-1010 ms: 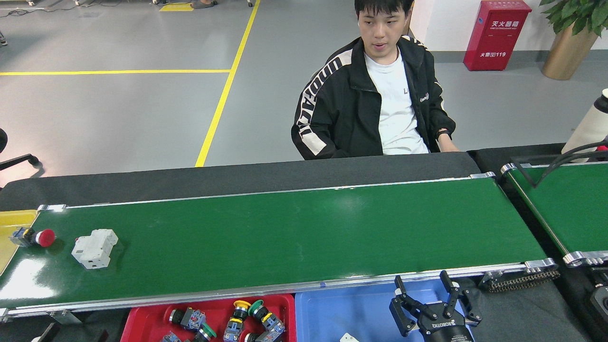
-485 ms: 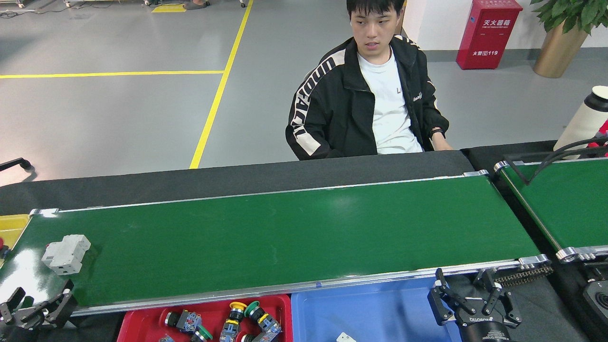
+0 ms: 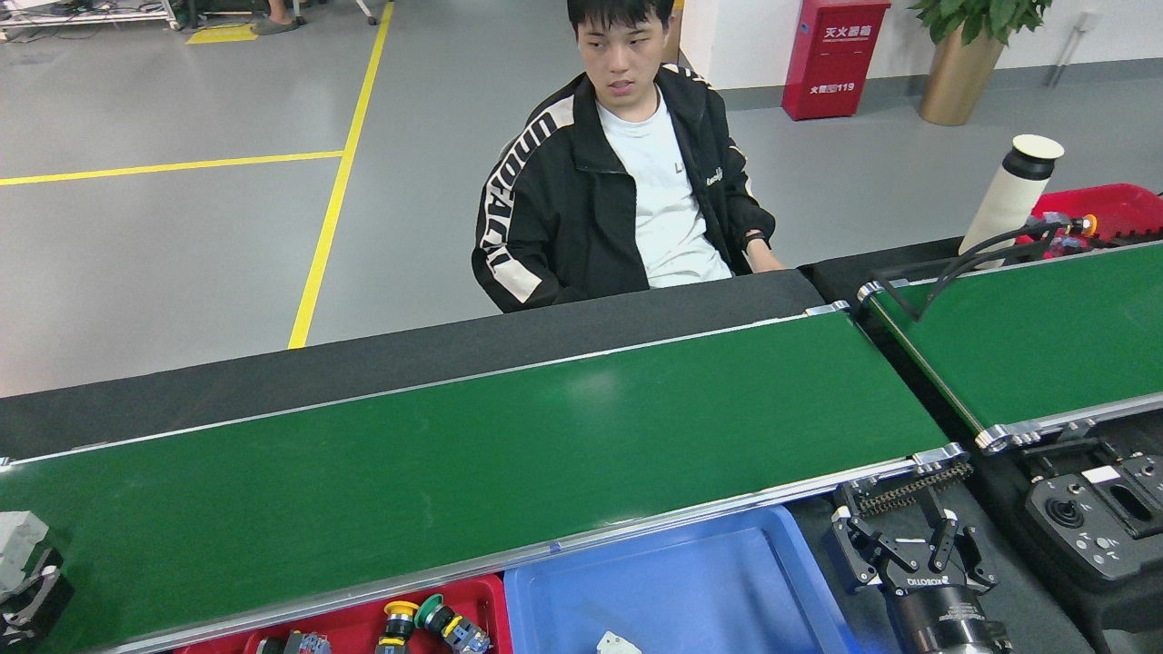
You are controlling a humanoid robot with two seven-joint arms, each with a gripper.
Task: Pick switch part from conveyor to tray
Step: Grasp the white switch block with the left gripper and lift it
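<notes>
One white switch part [image 3: 18, 538] at conveyor [image 3: 472, 454] left end, beside left gripper [image 3: 27, 595], jaw state indiscernible. Right gripper [image 3: 911, 547] spread open, empty. Two trays: red tray [image 3: 472, 595], blue tray [image 3: 690, 581]. One seated person [image 3: 618, 200]. Grey floor [image 3: 182, 254], yellow lines.

**A:** quick headcount? I get two green belts: the conveyor [image 3: 472, 454] and a smaller belt [image 3: 1036, 331] off to the right.

**B:** yep, two. Trays up front: one red tray [image 3: 472, 595], one blue tray [image 3: 672, 581]. Plus a red bin [image 3: 1122, 207] at the back.

**A:** grippers: right gripper [image 3: 913, 554], and a bit of the left gripper [image 3: 27, 599] at the edge. One white part [image 3: 18, 536] just beside it.

**B:** one bottle [image 3: 1013, 195], one person [image 3: 618, 182], one plant [image 3: 968, 54].
</notes>
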